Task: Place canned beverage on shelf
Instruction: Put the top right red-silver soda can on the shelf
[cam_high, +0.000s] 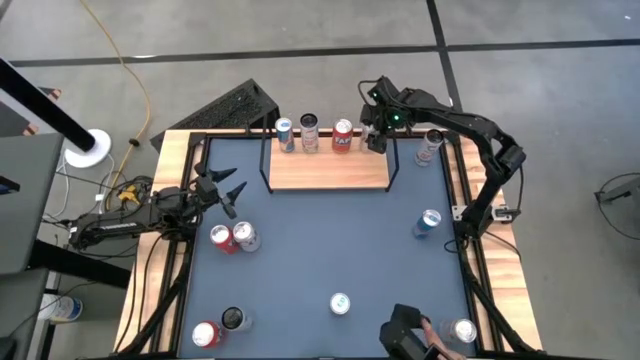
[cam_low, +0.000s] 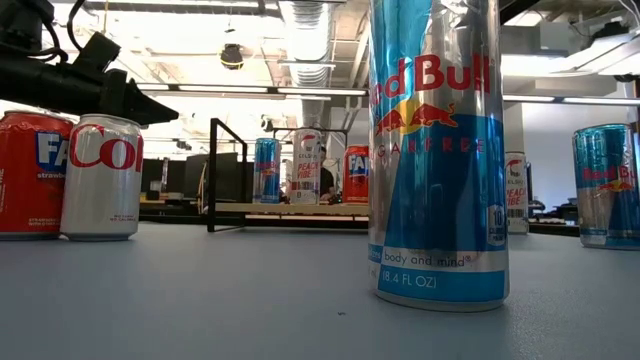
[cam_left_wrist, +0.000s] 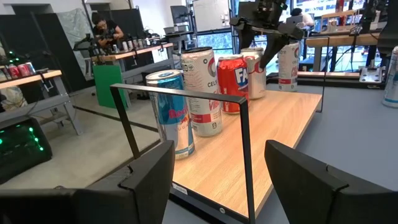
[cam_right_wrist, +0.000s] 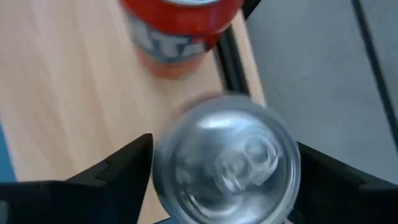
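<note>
The shelf (cam_high: 330, 168) is a light-wood board with black wire side frames at the table's far middle. A blue can (cam_high: 285, 135), a white can (cam_high: 309, 130) and a red can (cam_high: 343, 135) stand upright along its far edge. My right gripper (cam_high: 377, 138) is over the shelf's far right corner, open around a silver-topped can (cam_right_wrist: 227, 165) next to the red can (cam_right_wrist: 177, 31). My left gripper (cam_high: 232, 190) is open and empty near the table's left edge. It points toward the shelf (cam_left_wrist: 249, 143). My right gripper has the silver-topped can between its two open fingers, one on each side of the can's wall just below the rim (cam_right_wrist: 163, 177). The fingers come from above, pointing down. The can is upright (cam_left_wrist: 254, 71); whether its bottom rests on the board, I cannot tell.
A red can (cam_high: 221, 238) and a white can (cam_high: 245, 236) stand just near of my left gripper. More cans stand at the right (cam_high: 427, 222), far right (cam_high: 430, 148), near middle (cam_high: 340, 303) and both near corners. A dark object (cam_high: 405, 327) sits at the near edge.
</note>
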